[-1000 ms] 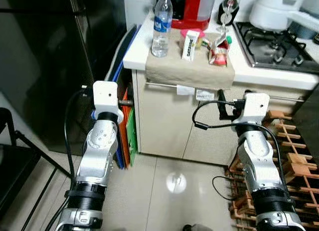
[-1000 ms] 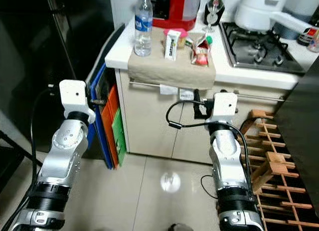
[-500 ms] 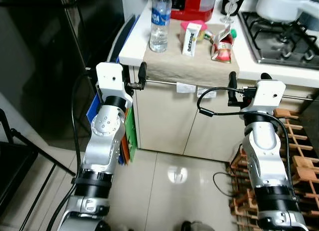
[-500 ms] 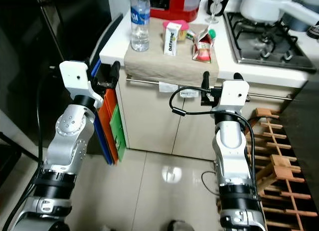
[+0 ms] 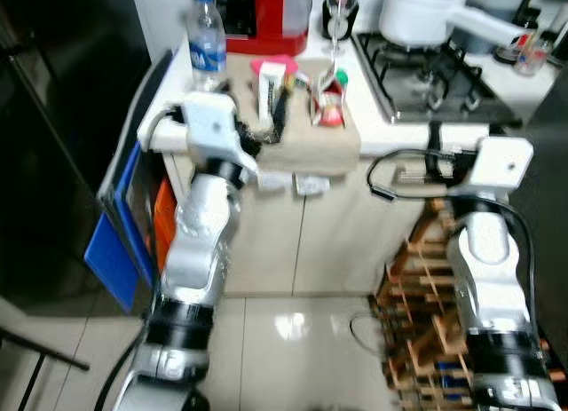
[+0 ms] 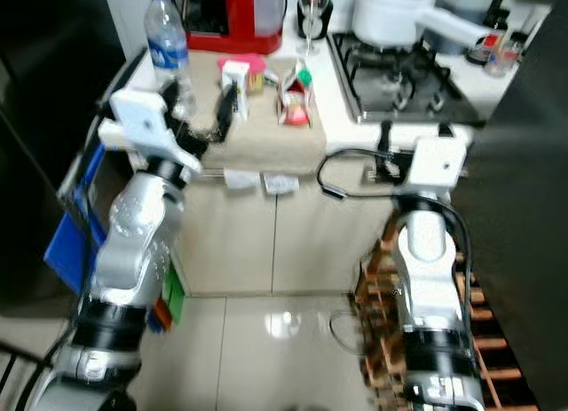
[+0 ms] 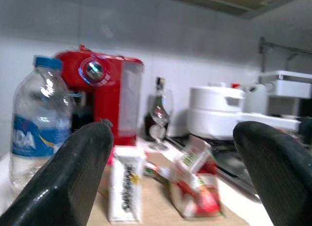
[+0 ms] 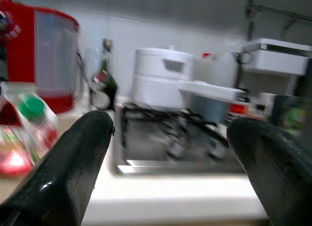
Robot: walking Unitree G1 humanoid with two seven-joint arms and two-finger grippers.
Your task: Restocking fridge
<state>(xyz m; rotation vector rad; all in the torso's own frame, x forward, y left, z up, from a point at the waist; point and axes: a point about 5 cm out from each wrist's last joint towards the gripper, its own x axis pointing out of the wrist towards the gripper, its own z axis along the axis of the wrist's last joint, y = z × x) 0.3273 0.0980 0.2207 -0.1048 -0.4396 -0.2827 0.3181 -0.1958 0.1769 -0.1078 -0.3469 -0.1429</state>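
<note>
Your left gripper sits upper left of centre in the head views, raised to counter height at the front edge of the beige cloth, fingers spread wide and holding nothing; in the left wrist view its two black fingers frame the items from either side. On the cloth, upper centre of the left eye view: a small white carton standing upright, just beside it a red-and-white carton with a green cap, tilted. A clear water bottle with blue cap and label stands upper left, near the counter's corner. Behind them, at the top edge, is a red coffee machine, with a wine glass to the right of it. Your right gripper is at centre right, just above the counter edge in front of the gas hob; its fingers are parted and empty, and the wrist view is blurred. A white pot sits on the hob. A dark fridge fills the left side, door closed as far as you can tell. Blue and orange boards lean between fridge and cabinet. A wooden rack stands lower right on the tiled floor.
</note>
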